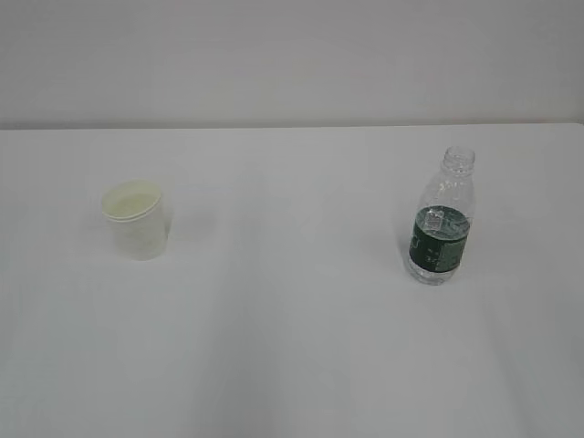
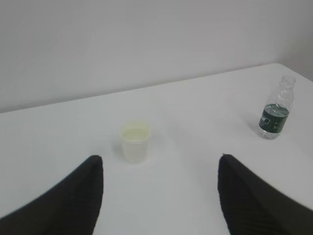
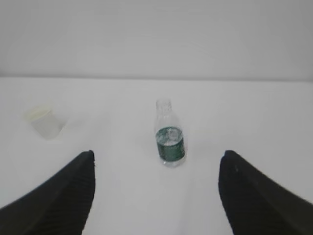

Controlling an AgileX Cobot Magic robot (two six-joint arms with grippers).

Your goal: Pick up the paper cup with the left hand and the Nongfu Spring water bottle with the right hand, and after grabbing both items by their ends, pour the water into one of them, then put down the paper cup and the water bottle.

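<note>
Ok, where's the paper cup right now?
The paper cup stands upright on the left of the white table in the exterior view, well apart from the water bottle.

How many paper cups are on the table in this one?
1. The paper cup stands upright on the left side of the table, well apart from the bottle on the right. Nothing appears hidden.

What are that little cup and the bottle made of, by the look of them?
The cup looks like matte white paper: opaque walls, a thin rolled rim and a pale yellowish inside. The bottle looks like clear, glossy plastic: you can see through its ribbed walls and capless neck, and a dark green label band wraps its middle. The band's own material is hard to tell.
</note>
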